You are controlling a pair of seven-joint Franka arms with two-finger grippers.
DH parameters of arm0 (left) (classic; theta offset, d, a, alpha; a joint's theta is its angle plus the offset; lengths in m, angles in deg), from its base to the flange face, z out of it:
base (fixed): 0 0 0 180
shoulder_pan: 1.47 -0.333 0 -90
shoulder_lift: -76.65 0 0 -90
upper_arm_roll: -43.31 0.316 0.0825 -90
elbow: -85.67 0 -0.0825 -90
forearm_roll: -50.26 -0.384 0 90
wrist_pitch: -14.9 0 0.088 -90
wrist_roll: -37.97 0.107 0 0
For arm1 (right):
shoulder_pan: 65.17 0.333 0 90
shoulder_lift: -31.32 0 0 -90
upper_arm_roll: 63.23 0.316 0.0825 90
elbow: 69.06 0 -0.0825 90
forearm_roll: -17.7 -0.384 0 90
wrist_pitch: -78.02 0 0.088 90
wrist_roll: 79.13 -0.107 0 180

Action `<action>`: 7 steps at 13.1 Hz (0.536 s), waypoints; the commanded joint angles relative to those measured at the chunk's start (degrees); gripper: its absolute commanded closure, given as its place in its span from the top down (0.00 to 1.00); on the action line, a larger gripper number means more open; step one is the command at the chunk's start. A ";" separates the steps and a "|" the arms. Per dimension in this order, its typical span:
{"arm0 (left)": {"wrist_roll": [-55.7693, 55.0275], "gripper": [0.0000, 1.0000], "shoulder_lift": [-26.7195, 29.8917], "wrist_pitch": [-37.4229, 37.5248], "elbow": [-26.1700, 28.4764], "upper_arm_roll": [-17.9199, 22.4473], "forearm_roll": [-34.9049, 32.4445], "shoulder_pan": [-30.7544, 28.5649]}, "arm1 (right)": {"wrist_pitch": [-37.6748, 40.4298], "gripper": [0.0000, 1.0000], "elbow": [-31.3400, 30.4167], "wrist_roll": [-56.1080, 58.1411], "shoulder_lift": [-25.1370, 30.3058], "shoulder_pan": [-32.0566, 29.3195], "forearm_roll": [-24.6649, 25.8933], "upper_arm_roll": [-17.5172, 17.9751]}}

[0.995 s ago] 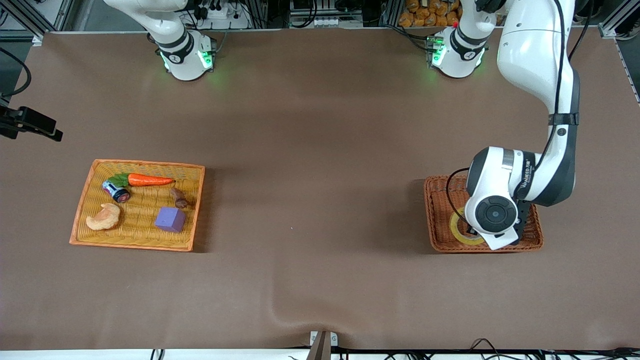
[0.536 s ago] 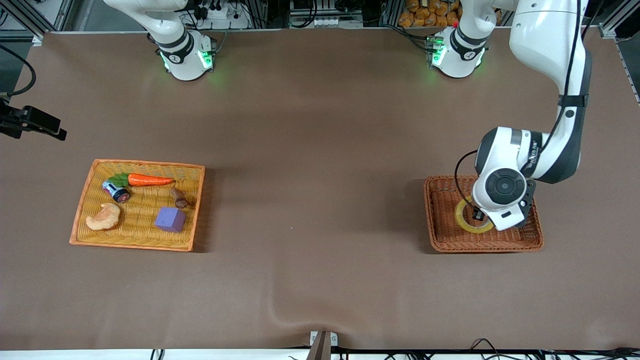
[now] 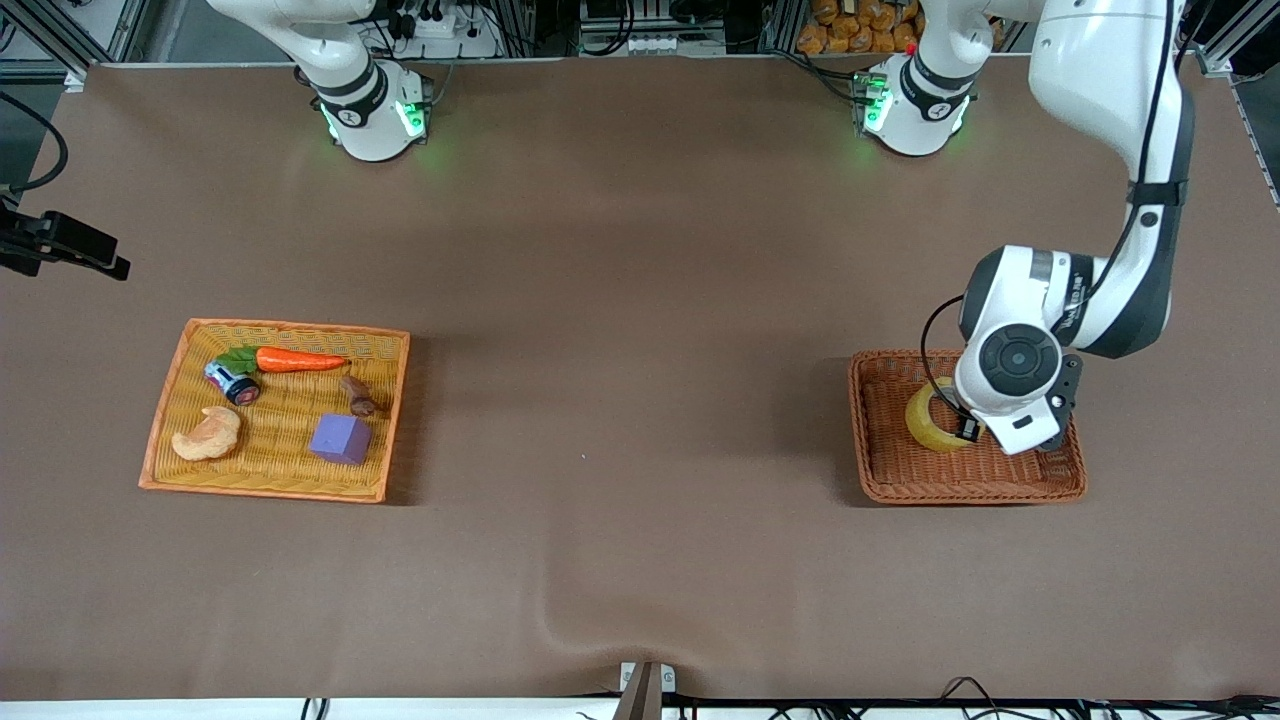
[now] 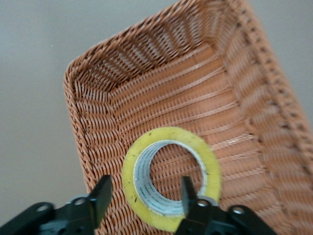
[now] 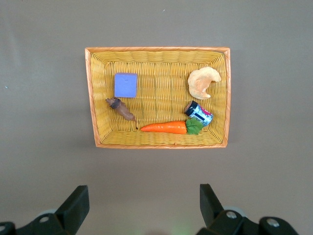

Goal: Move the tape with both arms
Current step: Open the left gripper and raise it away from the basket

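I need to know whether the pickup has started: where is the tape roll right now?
The tape is being let go by the left gripper, one finger through its core, tilted in the brown basket at the left arm's end of the table.

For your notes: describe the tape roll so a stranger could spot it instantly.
Find the brown wicker basket at the left arm's end of the table. Over it, the left hand is letting go of the tape: a translucent yellow ring with a grey-white core, the basket's only object.

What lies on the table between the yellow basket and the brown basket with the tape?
Nothing: the front view shows only bare brown table between the yellow basket and the brown basket.
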 commanded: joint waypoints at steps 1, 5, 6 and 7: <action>10.42 1.00 7.74 0.16 0.92 -0.77 -0.74 -1.74 | 0.46 1.00 -0.52 0.62 0.45 -0.50 -0.75 0.09; 39.44 1.00 13.83 0.51 0.92 -0.86 4.90 -4.99 | 0.46 1.00 -0.70 0.80 0.45 -0.50 -0.75 0.09; 45.33 1.00 14.71 0.86 1.19 -0.95 5.51 -4.91 | 0.46 1.00 -0.61 0.80 0.36 -0.42 -0.75 0.09; 51.65 1.00 16.80 2.43 1.80 -1.38 6.99 -4.91 | 0.37 1.00 -0.61 0.80 0.36 -0.42 -0.75 0.09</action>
